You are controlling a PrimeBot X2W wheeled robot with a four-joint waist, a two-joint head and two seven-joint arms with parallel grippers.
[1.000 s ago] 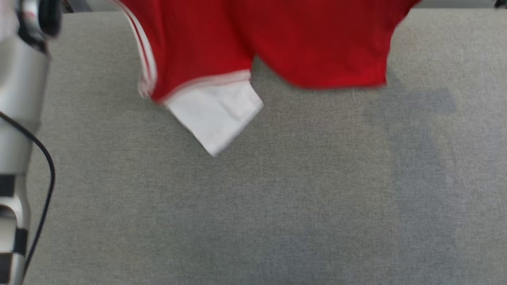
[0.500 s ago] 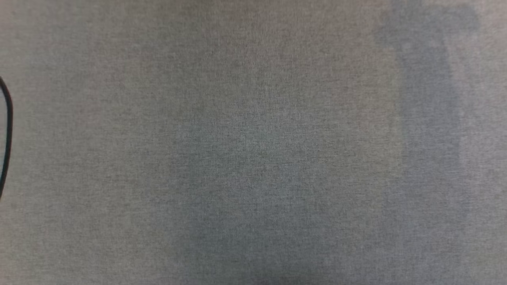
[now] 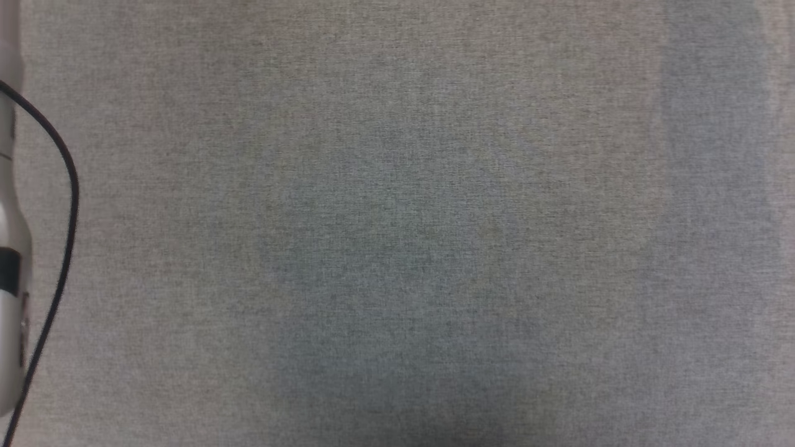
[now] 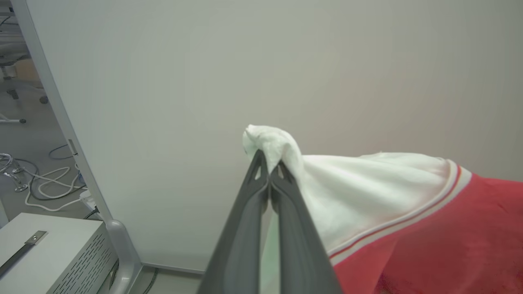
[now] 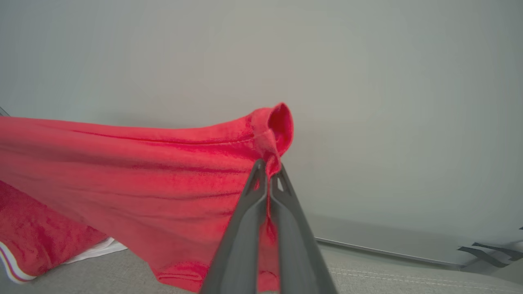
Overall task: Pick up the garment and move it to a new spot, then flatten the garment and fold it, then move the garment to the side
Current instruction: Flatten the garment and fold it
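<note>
The garment [image 4: 429, 237], a red T-shirt with a white sleeve and striped trim, hangs stretched in the air between my two arms. In the left wrist view my left gripper [image 4: 269, 163] is shut on a bunched tip of the white sleeve [image 4: 269, 141]. In the right wrist view my right gripper [image 5: 268, 169] is shut on a folded red hem corner of the garment [image 5: 122, 171], whose lower part droops toward the grey surface [image 5: 367, 273]. The head view shows bare grey fabric tabletop [image 3: 397, 223] and my pale left forearm [image 3: 9, 279] at the left edge.
A pale wall panel [image 4: 204, 81] stands close behind the garment. To the left sit a grey perforated cabinet [image 4: 45, 253] and loose cables [image 4: 45, 188] on the floor. A black cable [image 3: 65, 217] runs along my left forearm.
The head view has tilted down, so the red garment and its white sleeve left the top of the picture. The left forearm slid out and is back at the left edge.
</note>
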